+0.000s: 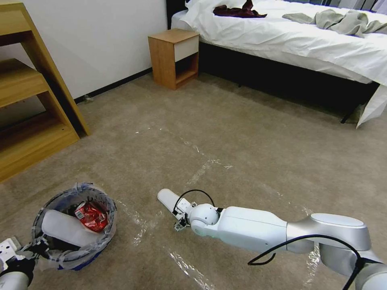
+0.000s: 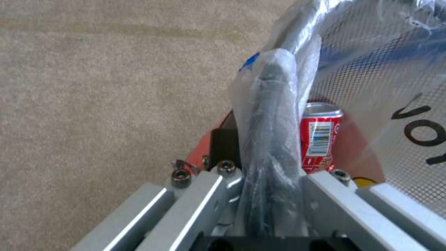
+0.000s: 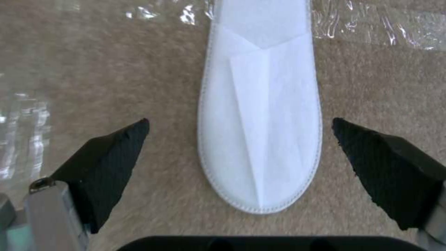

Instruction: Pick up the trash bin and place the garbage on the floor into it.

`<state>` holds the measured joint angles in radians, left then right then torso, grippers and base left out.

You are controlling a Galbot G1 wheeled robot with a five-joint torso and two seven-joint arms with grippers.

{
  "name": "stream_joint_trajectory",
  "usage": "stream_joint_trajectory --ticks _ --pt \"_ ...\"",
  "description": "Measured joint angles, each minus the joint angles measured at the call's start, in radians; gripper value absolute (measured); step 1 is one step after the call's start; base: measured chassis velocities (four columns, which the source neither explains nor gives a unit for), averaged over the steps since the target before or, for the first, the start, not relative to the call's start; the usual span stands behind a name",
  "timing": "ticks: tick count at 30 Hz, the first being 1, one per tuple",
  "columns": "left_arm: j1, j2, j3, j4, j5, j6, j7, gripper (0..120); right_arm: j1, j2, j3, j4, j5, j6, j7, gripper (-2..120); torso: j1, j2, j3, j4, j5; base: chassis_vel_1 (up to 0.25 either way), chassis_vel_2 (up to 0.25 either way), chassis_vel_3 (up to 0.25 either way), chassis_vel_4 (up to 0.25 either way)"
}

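The trash bin sits low at my left, lined with a clear bag. Inside lie a crushed red can and a white insole. My left gripper is shut on the bin's bag-wrapped rim, with the can just beyond it. More garbage, a flat white insole, lies on the carpeted floor. My right gripper hangs low over that insole, open, with one black fingertip on each side of its rounded end, not touching it.
Shiny tape lines cross the carpet. A wooden shelf unit stands at the left, a small nightstand by the wall behind, and a bed with clothes on it at the back right.
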<state>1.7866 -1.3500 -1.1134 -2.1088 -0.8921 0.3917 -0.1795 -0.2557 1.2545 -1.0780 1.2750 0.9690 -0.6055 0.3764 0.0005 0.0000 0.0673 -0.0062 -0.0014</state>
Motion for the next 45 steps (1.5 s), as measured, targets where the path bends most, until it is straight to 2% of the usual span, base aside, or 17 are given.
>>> stream_joint_trajectory --ticks 5,45 --pt "-0.002 0.000 0.001 0.006 0.000 -0.001 0.000 1 -0.011 0.019 0.004 -0.064 -0.030 0.020 -0.023 100 0.000 0.000 0.000 0.0000 -0.0001 0.000 0.000 0.000 0.000" --pt "-0.005 -0.006 0.022 0.028 0.016 -0.011 0.003 1 -0.075 0.041 0.041 -0.188 -0.087 0.088 -0.050 100 0.000 0.000 0.000 0.0000 0.0000 0.000 0.000 0.000 0.000"
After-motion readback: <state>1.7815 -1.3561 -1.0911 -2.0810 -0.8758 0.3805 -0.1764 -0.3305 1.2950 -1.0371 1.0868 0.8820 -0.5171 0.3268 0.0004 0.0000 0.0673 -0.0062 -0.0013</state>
